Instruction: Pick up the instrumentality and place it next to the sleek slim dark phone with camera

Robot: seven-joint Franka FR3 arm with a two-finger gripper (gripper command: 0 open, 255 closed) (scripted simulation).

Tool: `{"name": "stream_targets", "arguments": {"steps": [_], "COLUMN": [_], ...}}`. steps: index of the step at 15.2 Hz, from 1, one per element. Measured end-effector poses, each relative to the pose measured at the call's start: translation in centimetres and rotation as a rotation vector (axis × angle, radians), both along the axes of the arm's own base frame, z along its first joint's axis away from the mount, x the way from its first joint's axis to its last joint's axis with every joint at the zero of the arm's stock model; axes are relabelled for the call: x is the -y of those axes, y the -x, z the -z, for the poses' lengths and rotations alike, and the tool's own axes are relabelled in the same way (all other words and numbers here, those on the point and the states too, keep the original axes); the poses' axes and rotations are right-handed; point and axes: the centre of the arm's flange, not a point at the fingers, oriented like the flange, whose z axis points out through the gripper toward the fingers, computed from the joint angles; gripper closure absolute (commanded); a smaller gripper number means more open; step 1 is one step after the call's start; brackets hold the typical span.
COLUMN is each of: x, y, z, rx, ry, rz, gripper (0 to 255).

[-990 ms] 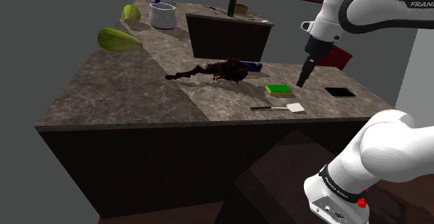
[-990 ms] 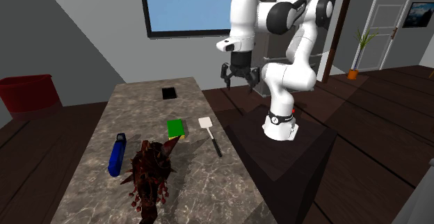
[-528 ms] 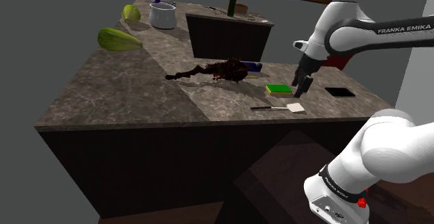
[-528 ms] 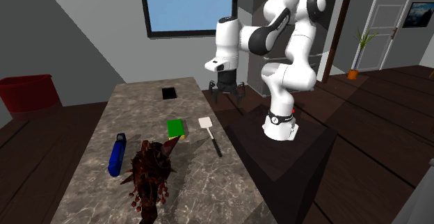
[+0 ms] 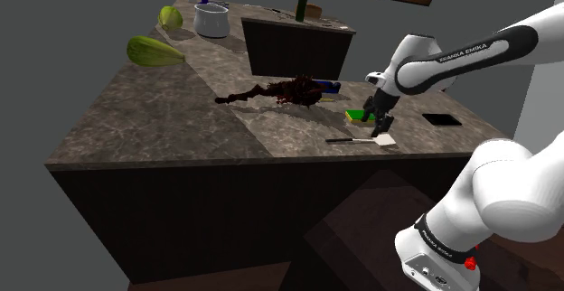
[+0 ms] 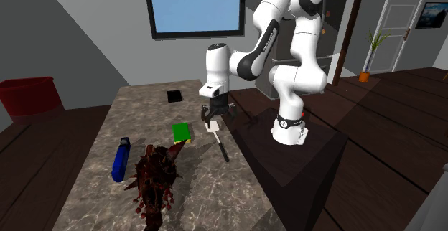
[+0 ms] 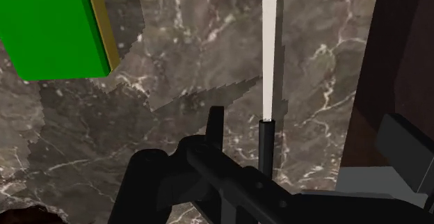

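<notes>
The spatula [image 6: 217, 138] lies on the marble counter [image 6: 143, 115] near the edge facing the stand, its white blade [image 5: 385, 139] toward the phone and its dark handle [image 5: 342, 140] pointing away. My gripper [image 6: 213, 117] hangs low over the blade end, open, holding nothing. In the wrist view the spatula's white neck [image 7: 270, 56] runs down into the black handle [image 7: 266, 146] just below the hand. The slim dark phone [image 5: 442, 119] lies flat farther along the counter [image 5: 163, 108], beyond the gripper [image 5: 380, 126].
A green sponge [image 6: 181, 131] lies right beside the spatula's blade. A dark red spiky toy creature [image 6: 154, 179] and a blue object [image 6: 120, 158] lie farther down the counter. A white pot [image 5: 211, 20], green vegetables [image 5: 154, 51] and a bottle [image 5: 302, 4] stand at the far end.
The arm has swung from above the stand out over the counter and dropped, bringing the gripper down to just above the spatula's blade. Nothing on the counter has moved.
</notes>
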Motion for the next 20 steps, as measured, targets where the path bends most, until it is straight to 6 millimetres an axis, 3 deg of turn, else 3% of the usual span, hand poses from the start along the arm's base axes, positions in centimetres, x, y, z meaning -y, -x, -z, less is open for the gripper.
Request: {"name": "stream_targets", "arguments": {"steps": [9,15,16,20], "x": [0.3,0.3,0.3,0.3], "y": [-0.8,-0.9,-0.9,-0.9], "z": [5.0,5.4,5.4,5.4], "rx": [0.009,0.010,0.010,0.010], "ry": [-0.003,-0.002,-0.002,-0.002], "rz": [-0.073,-0.073,-0.073,-0.073], "gripper": [0,0,255,255]}}
